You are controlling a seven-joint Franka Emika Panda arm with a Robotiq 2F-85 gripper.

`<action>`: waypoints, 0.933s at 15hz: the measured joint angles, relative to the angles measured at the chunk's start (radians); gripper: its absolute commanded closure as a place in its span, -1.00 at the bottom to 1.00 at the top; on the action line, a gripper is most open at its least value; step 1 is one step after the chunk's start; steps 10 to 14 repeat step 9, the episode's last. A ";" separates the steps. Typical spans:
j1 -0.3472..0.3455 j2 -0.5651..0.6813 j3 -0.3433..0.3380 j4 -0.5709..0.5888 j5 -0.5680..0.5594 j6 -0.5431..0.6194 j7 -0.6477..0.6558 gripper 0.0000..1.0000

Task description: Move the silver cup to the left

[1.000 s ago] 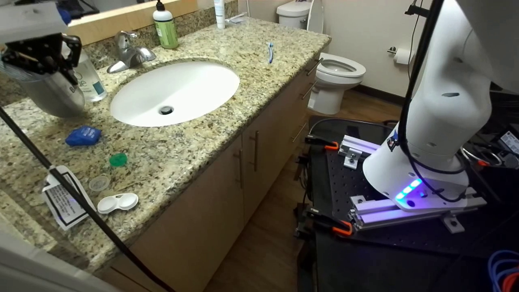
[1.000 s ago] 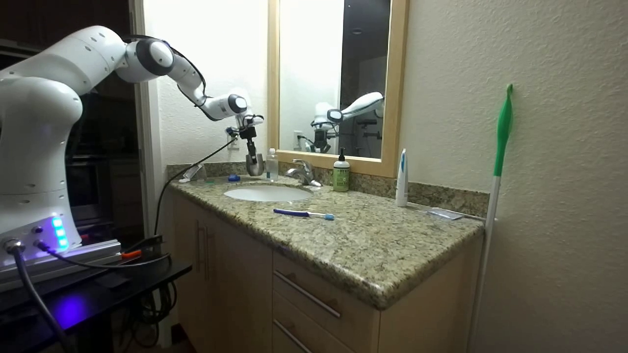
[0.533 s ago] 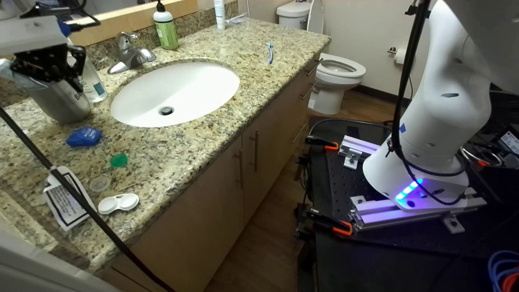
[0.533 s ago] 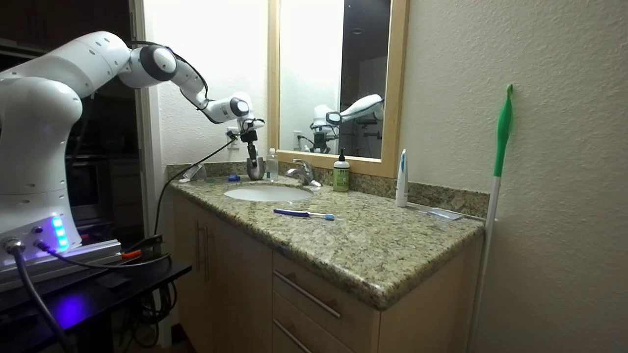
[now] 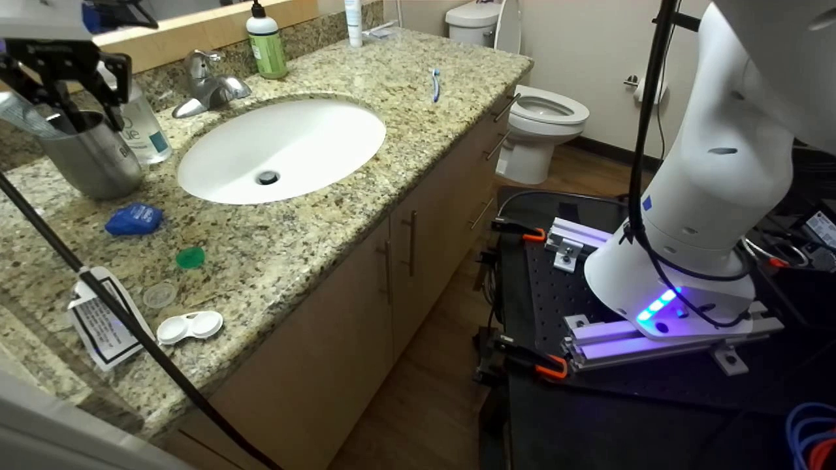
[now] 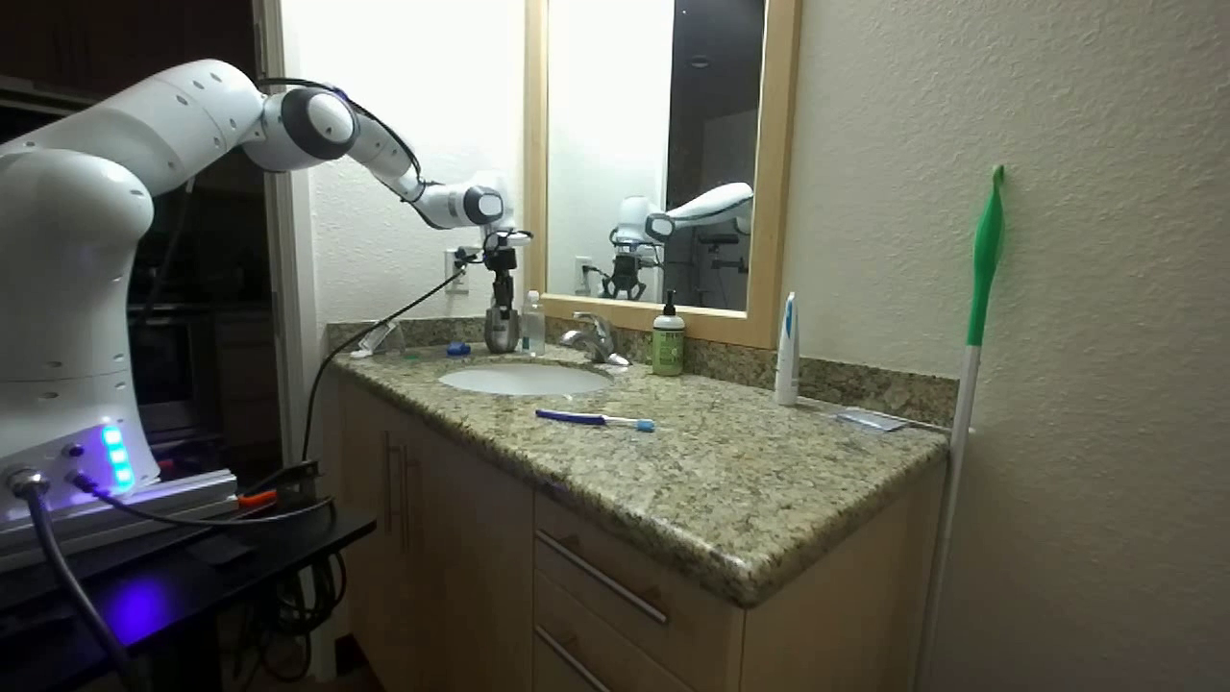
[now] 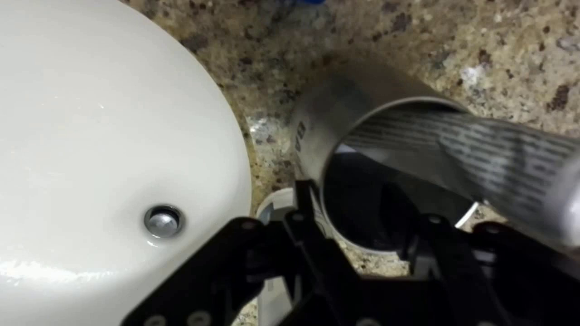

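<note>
Beside the glossy oval sink (image 5: 307, 147), a cylindrical metal cup (image 5: 101, 166) is supported by the speckled table (image 5: 281, 245); its rim is straddled by the claw (image 5: 98, 122), 2 fingers parted.

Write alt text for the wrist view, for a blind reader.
An open end effector straddles the rim of a silver metal cup, one finger outside, the other apparently inside. A tube with blurred print juts from the cup, which sits on a speckled granite countertop. A white sink with a drain stopper fills the left.
</note>
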 measured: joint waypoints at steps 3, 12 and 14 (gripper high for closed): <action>-0.002 -0.034 -0.001 -0.002 -0.004 0.021 -0.011 -0.90; -0.043 -0.281 0.066 -0.137 0.107 0.066 -0.227 -1.00; -0.043 -0.281 0.066 -0.137 0.107 0.066 -0.227 -1.00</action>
